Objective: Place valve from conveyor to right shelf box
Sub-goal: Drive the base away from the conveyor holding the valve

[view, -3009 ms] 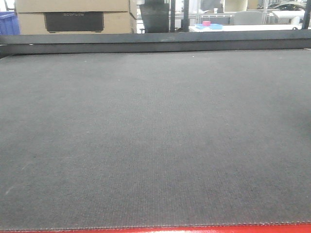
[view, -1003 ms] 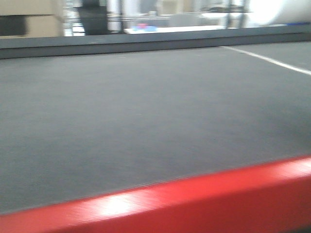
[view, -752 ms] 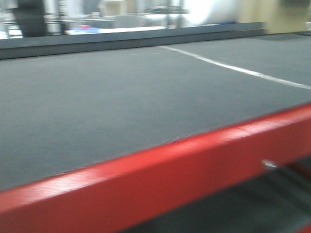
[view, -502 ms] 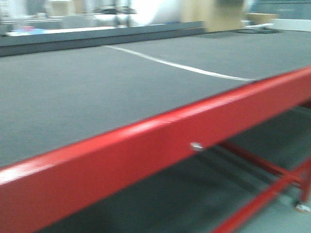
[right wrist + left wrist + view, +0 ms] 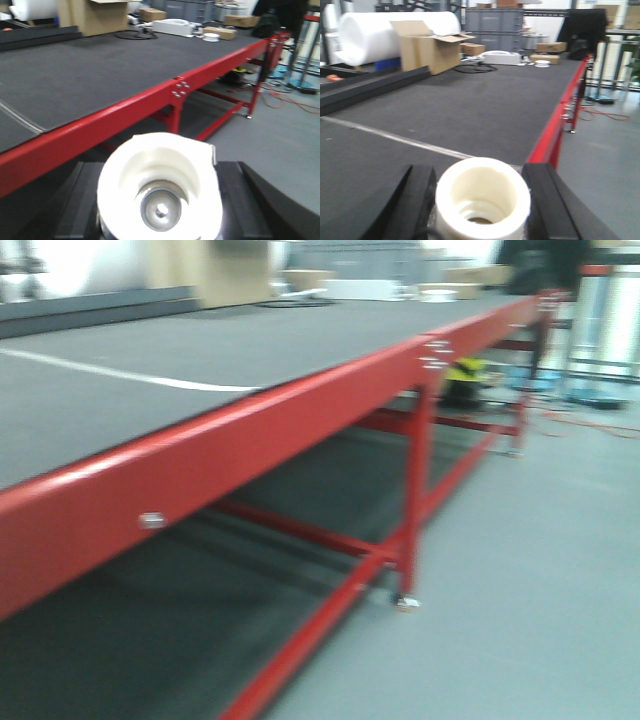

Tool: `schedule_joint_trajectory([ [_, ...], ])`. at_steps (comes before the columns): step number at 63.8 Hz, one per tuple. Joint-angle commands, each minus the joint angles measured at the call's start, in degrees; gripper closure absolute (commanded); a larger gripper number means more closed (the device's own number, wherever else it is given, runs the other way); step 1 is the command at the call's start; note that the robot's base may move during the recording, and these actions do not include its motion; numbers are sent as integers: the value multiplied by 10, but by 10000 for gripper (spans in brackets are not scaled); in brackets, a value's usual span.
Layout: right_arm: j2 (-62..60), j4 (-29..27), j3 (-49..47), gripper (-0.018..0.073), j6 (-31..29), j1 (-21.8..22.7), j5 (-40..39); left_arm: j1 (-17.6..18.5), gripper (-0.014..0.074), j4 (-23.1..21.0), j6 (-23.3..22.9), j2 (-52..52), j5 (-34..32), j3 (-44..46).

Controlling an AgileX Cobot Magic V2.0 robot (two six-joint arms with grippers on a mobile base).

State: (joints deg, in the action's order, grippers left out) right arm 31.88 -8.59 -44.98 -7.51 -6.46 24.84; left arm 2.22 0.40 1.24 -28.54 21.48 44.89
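My left gripper (image 5: pixel 482 212) is shut on a valve; its white plastic cap (image 5: pixel 482 197) faces the camera between the black fingers (image 5: pixel 415 205). It hangs over the conveyor's dark grey belt (image 5: pixel 470 100), near the red frame (image 5: pixel 555 135). My right gripper (image 5: pixel 160 210) is shut on a second valve with a white cap (image 5: pixel 160 195) and a silver core showing inside, beside the red frame (image 5: pixel 125 110) and off the belt (image 5: pixel 75 70). In the front view the conveyor (image 5: pixel 250 455) runs away to the right. The right shelf does not show clearly.
A white seam line (image 5: pixel 395 137) crosses the belt. A cardboard box (image 5: pixel 427 47), a white foam roll (image 5: pixel 375 30) and small boxes stand at the belt's far end. Grey floor (image 5: pixel 540 570) lies right of the red legs (image 5: pixel 415 500). An orange cable (image 5: pixel 605 112) lies on the floor.
The front view has swung to the right, from facing the belt head-on to looking along the red frame, its legs and the floor. No gripper shows in it.
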Motion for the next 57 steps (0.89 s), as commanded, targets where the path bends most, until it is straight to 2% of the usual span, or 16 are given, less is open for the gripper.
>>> schedule_joint_trajectory([
  [1, -5, 2, -6, 712, -4, 0, -47, 3, 707, -1, -4, 5, -34, 4],
  [57, -5, 2, -6, 712, -4, 0, -47, 3, 707, -1, -4, 5, -34, 4],
])
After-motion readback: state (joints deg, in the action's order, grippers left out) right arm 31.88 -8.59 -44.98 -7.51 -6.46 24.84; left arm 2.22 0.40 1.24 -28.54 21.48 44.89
